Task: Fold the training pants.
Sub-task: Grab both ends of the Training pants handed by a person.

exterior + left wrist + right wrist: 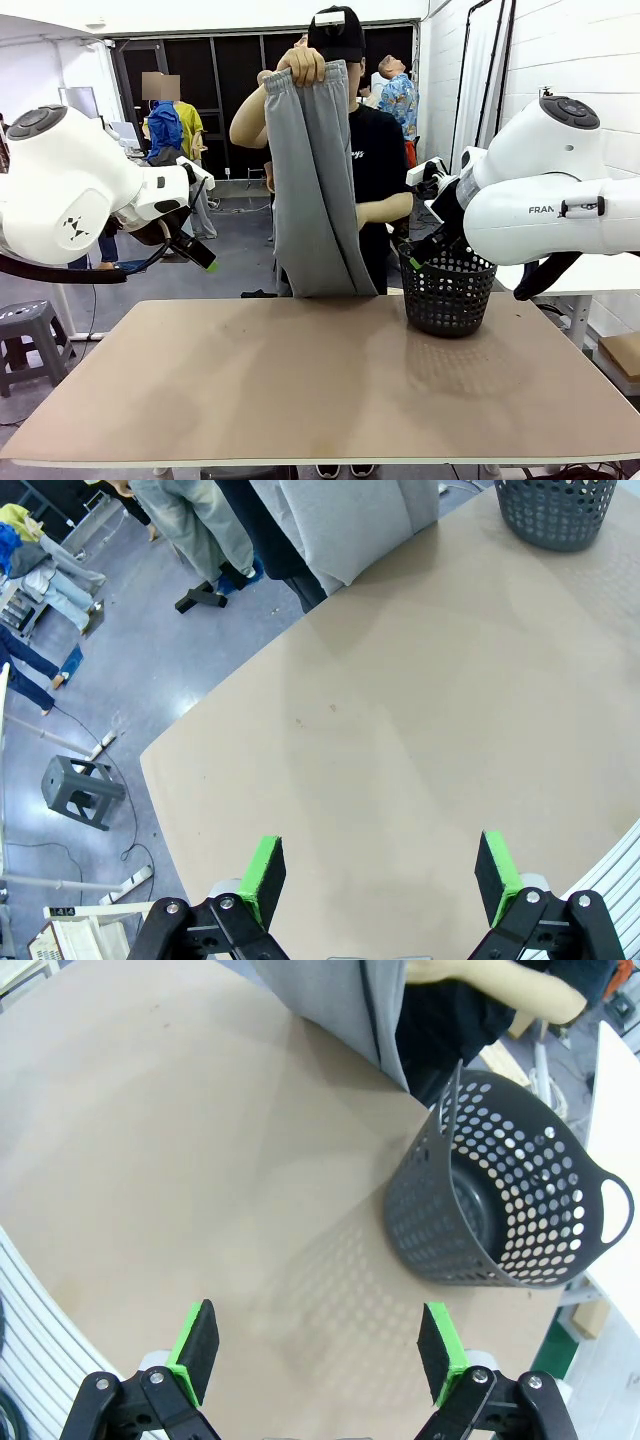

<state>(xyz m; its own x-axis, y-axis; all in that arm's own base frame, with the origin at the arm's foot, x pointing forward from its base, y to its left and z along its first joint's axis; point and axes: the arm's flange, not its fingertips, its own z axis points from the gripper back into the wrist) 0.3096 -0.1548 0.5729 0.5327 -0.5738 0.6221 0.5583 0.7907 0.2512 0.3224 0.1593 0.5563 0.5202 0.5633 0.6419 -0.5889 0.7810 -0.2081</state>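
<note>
A person at the far side of the table holds the light grey training pants (315,190) up by the waistband with one raised hand (301,66); the legs hang down to the table's far edge. The pants' lower part also shows at the top of the left wrist view (345,525) and of the right wrist view (335,1000). My left gripper (377,873) is open above the bare table, well short of the pants. My right gripper (317,1345) is open too, hovering over the table beside the black basket (505,1210). Both arms are raised at the table's sides.
The black mesh basket (446,288) stands empty on the tan table (300,380) at the far right, close to my right arm. A grey stool (25,335) stands on the floor left of the table. Other people stand farther back.
</note>
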